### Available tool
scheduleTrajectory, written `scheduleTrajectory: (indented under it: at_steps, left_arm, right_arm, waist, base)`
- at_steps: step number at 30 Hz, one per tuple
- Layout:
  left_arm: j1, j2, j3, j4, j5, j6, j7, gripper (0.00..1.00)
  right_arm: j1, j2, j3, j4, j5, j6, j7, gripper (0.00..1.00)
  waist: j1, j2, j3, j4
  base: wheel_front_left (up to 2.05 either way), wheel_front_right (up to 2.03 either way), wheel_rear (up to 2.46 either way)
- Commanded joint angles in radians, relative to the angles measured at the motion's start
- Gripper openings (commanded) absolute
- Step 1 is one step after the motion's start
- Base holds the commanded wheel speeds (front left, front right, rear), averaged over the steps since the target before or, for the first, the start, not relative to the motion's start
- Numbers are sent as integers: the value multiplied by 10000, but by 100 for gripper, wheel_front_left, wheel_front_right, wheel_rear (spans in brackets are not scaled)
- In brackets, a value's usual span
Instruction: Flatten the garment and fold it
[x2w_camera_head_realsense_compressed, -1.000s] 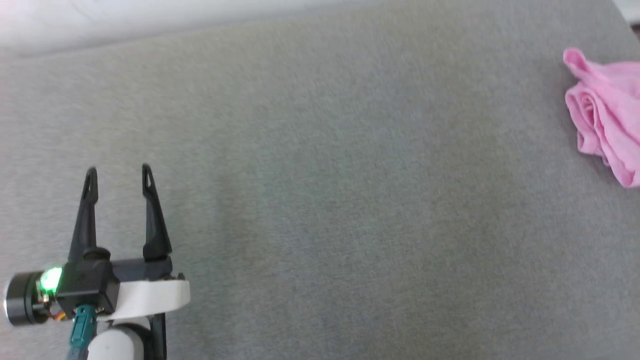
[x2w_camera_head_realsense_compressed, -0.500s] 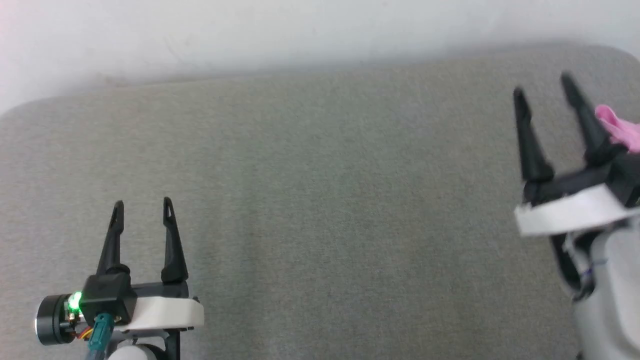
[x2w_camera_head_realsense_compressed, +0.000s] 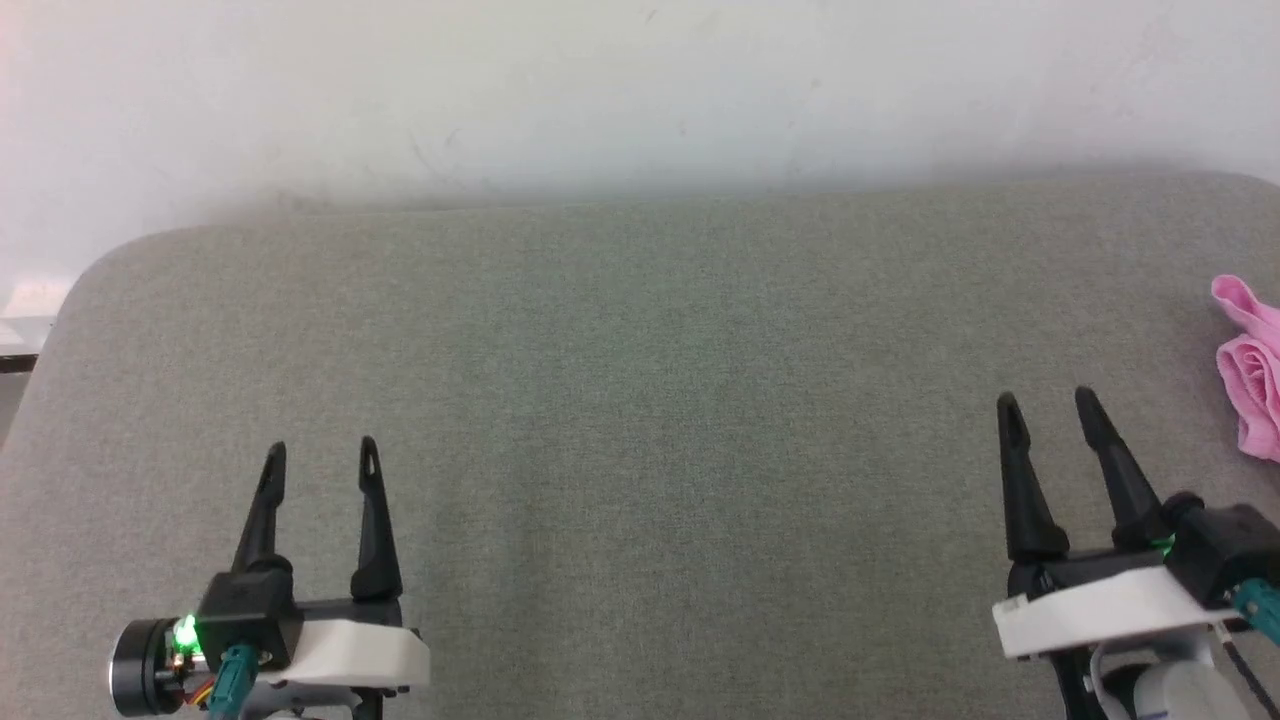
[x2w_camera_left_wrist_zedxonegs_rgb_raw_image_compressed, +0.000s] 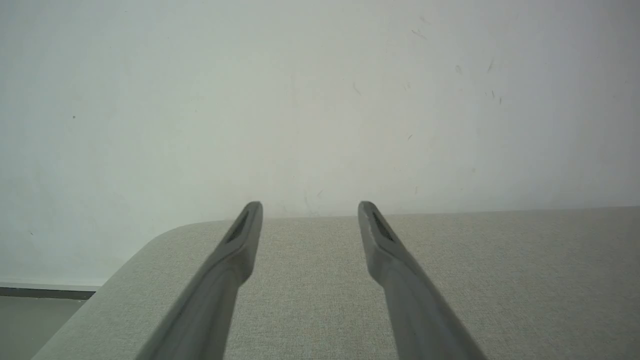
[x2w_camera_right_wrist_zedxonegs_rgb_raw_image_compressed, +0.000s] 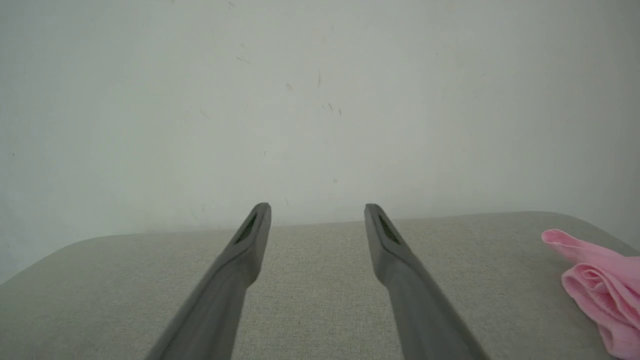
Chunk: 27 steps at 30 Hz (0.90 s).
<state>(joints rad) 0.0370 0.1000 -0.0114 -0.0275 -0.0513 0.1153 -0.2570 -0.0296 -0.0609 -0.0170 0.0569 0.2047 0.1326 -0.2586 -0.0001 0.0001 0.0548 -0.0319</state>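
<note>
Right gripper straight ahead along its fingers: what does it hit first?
The right gripper likely meets the wall first, passing over the pad; depth unclear. The garment lies right of its line.

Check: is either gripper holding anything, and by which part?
Nothing held: left gripper and right gripper are both open and empty; the garment lies bunched on the grey surface, apart from the right gripper.

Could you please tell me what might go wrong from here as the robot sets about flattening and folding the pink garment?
The garment lies bunched near the right end of the grey surface, cut off by the head view's edge, so a pull might drag it off. It is rolled up, so the open right end effector might pinch several layers at once.
</note>
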Motion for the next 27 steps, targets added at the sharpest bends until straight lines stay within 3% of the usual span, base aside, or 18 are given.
scheduleTrajectory:
  at_steps: [1,5,6,27]
  left_arm:
    - [85,-27,-30,34,99,-38,-47,100]
    - [125,-104,43,203,-10,-93,-47,100]
    - [34,-79,48,209,-42,-65,0,0]
    - [-24,-138,51,218,35,-225,371,0]
  right_arm:
    - [109,36,-11,-96,-86,-19,-31,100]
    - [431,79,6,-336,-276,-19,-31,100]
    - [388,40,2,-286,-263,0,-2,0]
    - [369,43,17,-314,-516,-1,363,0]
  waist:
    - [1,-1,-20,20]
    - [1,-1,-36,8]
    - [1,-1,-38,9]
    - [1,-1,-111,53]
  base:
    - [0,0,0]
    - [0,0,0]
    - [0,0,0]
    - [0,0,0]
